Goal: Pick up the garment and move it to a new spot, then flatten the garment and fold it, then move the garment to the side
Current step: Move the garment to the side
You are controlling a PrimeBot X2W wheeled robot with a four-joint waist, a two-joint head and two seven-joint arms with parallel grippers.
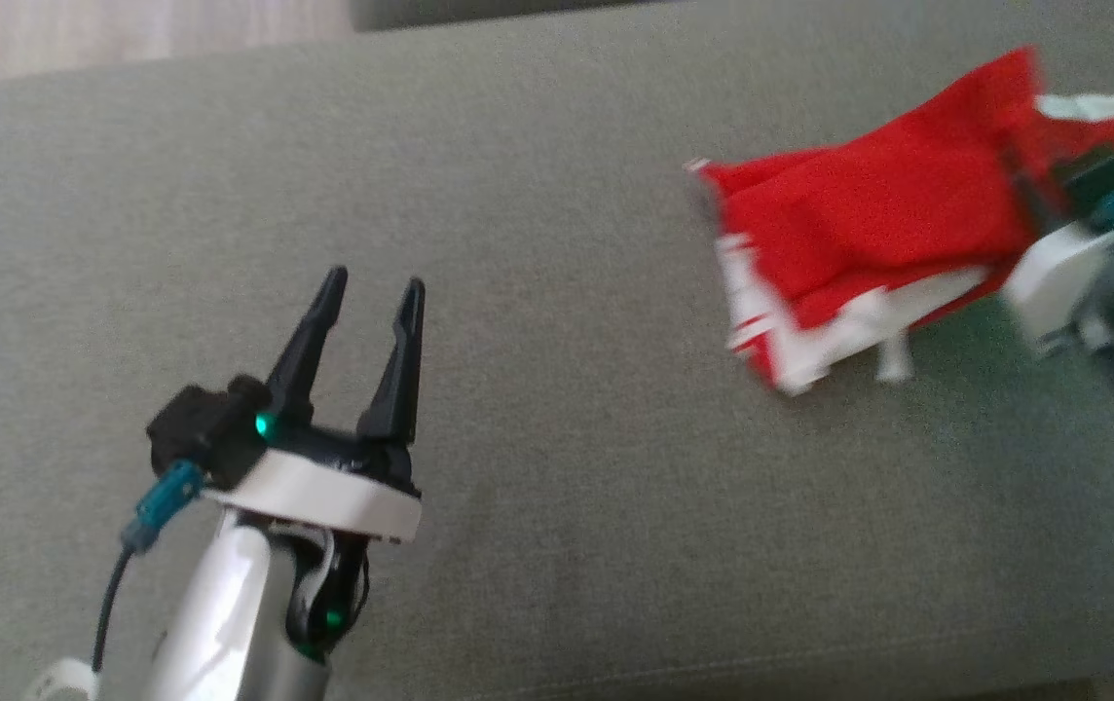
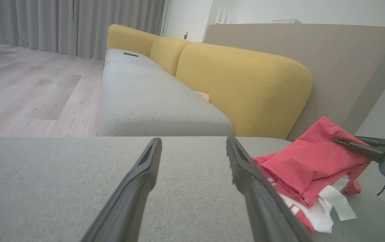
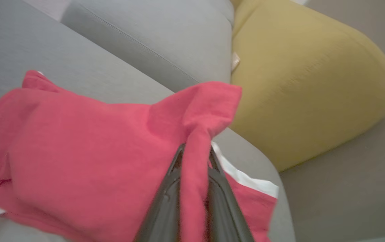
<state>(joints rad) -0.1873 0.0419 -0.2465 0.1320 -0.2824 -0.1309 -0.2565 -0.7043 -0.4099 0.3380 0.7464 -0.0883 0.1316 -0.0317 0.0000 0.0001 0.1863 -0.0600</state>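
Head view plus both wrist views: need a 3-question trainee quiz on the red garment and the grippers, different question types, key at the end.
1. True or false: the left gripper is shut on the garment.
2. What holds the garment? A) the right gripper, pinching a fold of it; B) both grippers; C) nothing.
3. Fill in: besides red, the garment shows ___ trim.

Key
1. False: its fingers stand open over the grey cushion, apart from the garment.
2. A.
3. White.
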